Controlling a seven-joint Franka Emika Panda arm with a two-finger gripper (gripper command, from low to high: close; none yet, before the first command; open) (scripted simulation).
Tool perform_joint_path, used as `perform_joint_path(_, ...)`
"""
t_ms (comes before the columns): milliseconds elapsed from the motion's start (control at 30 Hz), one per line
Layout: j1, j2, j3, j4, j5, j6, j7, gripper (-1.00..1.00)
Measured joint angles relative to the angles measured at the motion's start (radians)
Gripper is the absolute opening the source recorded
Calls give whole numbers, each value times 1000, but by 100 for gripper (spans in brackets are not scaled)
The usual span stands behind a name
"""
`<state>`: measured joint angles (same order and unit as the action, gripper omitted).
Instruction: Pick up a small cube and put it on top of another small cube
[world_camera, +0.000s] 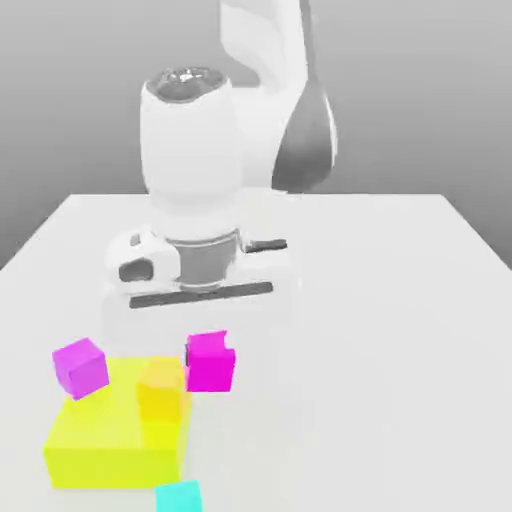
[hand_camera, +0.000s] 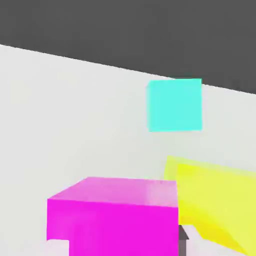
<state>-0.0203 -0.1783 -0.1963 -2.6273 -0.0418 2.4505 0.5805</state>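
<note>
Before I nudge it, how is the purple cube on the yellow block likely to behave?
The purple cube looks rigid, with flat faces and crisp edges, so it probably won't squash. It sits by the edge of the yellow block, so a push outward might tip it off.

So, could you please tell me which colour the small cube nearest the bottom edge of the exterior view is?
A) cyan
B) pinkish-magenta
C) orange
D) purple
A: the cyan cube is cut off by that edge, below the yellow block.
</note>
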Motion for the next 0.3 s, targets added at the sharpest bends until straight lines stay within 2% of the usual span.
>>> perform_joint_path(67,-32,-27,-14,-25,-16,-1,53,-100)
perform_joint_path(167,-36,53,-23,-51,0,104,51,-100)
perform_joint_path(200,-35,85,-25,-59,9,144,46,100)
perform_joint_path(300,-35,85,-25,-59,9,144,46,100)
